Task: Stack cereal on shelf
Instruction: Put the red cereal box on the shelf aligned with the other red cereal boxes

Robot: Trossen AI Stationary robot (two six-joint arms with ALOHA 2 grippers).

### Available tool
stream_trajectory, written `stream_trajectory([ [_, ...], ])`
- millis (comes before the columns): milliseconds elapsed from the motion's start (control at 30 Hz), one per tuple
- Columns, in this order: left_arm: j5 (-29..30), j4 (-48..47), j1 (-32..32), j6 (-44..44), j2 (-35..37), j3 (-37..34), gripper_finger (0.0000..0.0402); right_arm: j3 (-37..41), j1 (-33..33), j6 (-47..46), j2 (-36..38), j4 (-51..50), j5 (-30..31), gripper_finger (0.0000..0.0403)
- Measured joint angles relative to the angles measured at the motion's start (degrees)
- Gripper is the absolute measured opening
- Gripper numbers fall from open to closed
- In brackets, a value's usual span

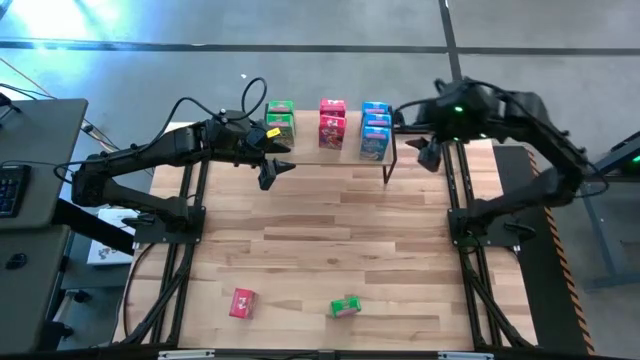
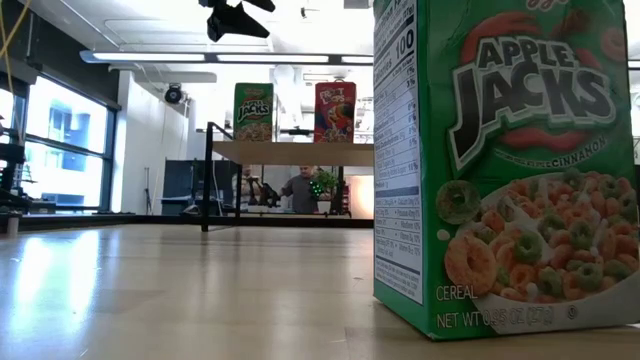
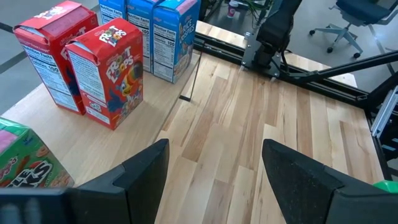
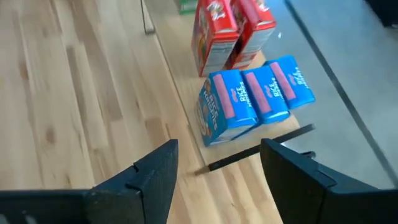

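The shelf (image 1: 308,152) stands at the table's far edge. On its top board stand cereal boxes: green (image 1: 280,122) at the left, two red (image 1: 332,122) in the middle, three blue (image 1: 375,130) at the right. One red box (image 1: 242,302) and one green box (image 1: 346,307) lie on the table near its front edge; the green one (image 2: 510,170) fills the right part of the low view. My left gripper (image 1: 272,172) hovers open in front of the shelf's left end, and my right gripper (image 1: 430,152) hovers open off the shelf's right end. Neither has anything between its fingers.
Bare wooden tabletop (image 1: 330,240) lies between the shelf and the two loose boxes. The arms' black frames (image 1: 185,250) run along the table's left and right sides. Beyond the table, under the shelf in the low view, a person (image 2: 300,190) shows in the room.
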State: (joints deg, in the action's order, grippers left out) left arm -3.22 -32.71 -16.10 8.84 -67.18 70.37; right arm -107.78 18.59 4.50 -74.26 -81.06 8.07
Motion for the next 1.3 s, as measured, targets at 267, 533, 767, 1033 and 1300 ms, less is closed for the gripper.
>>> stream_trajectory([
  [267, 0.0, 0.0, 0.0, 0.0, 0.0, 0.0, 0.0248, 18.7, 0.0, -5.2, 14.5, 13.9, -3.1, 0.022],
  [533, 0.0, 0.0, 0.0, 0.0, 0.0, 0.0, 0.0248, 34.1, 0.0, -10.1, 25.2, 22.9, -5.4, 0.022],
  [767, 0.0, 0.0, 0.0, 0.0, 0.0, 0.0, 0.0248, 43.2, 0.0, -11.4, 31.2, 32.0, -6.9, 0.022],
  [1033, 0.0, 0.7, 0.0, 6.4, 0.0, 0.0, 0.0248, 50.7, 0.0, -13.3, 33.9, 40.4, -9.4, 0.022],
  [1300, -4.8, -0.4, 0.9, 23.0, 0.0, 0.0, 0.0248, 54.4, 0.0, -13.5, 33.2, 42.9, -11.3, 0.022],
])
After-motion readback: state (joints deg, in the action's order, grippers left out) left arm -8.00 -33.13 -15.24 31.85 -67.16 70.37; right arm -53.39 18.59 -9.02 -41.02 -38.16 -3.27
